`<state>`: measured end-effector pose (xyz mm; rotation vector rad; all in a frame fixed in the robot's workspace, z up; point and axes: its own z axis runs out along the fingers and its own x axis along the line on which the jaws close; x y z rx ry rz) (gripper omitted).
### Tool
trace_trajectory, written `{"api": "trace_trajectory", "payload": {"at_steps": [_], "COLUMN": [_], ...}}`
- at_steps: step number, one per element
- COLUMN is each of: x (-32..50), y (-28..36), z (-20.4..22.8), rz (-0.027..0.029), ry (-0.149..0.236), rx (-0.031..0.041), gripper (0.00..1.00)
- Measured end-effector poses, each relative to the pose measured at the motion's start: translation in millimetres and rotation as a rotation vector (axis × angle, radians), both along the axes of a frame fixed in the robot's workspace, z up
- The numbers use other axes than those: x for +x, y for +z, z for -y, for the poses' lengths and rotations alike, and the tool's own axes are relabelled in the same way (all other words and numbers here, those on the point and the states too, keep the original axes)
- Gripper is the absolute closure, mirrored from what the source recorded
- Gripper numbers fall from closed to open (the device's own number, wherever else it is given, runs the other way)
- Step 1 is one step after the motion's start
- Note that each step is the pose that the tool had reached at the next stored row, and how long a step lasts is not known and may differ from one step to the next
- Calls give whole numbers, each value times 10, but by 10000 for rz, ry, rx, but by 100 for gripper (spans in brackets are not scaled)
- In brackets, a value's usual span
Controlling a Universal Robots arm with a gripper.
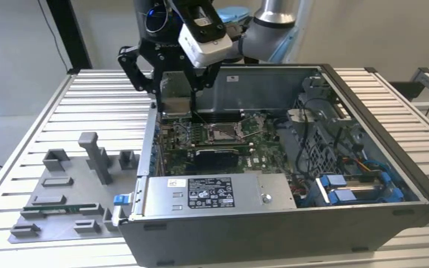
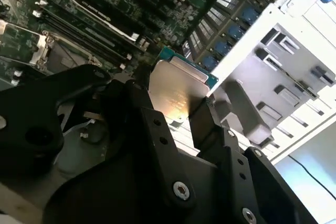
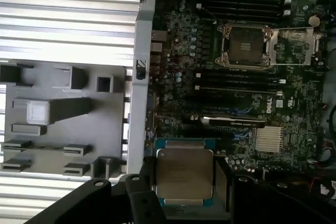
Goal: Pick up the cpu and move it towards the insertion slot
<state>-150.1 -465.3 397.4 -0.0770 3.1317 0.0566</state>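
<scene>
My gripper (image 1: 176, 96) is shut on the cpu (image 1: 176, 107), a flat silvery square chip. It hangs over the far corner of the open computer case, on the exterior view's left. Both wrist views show black fingers (image 3: 148, 178) clamping two opposite edges of the cpu (image 3: 185, 174) (image 2: 176, 90), metal top facing the cameras. The insertion slot (image 1: 225, 132) is a silver-framed square socket on the motherboard, lower than the chip and toward the exterior view's right. In the first wrist view the insertion slot (image 3: 245, 45) stands uncovered, its frame flap (image 3: 294, 45) swung aside.
The case wall (image 1: 149, 145) runs just beneath the gripper. A grey fixture plate (image 1: 65, 223) beside the case holds a green memory stick (image 1: 54, 209) and upright posts. Inside are a power supply (image 1: 214, 192), a black rectangle (image 1: 216, 159), blue drive brackets (image 1: 356, 187) and cables.
</scene>
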Motion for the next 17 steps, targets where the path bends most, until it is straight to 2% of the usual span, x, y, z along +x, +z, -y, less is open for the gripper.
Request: {"api": "trace_trajectory", "payload": {"at_steps": [17], "x": [755], "y": [-3], "z": [-7], "rz": [0], "ry": [-1], "rx": [0], "gripper": [100]}}
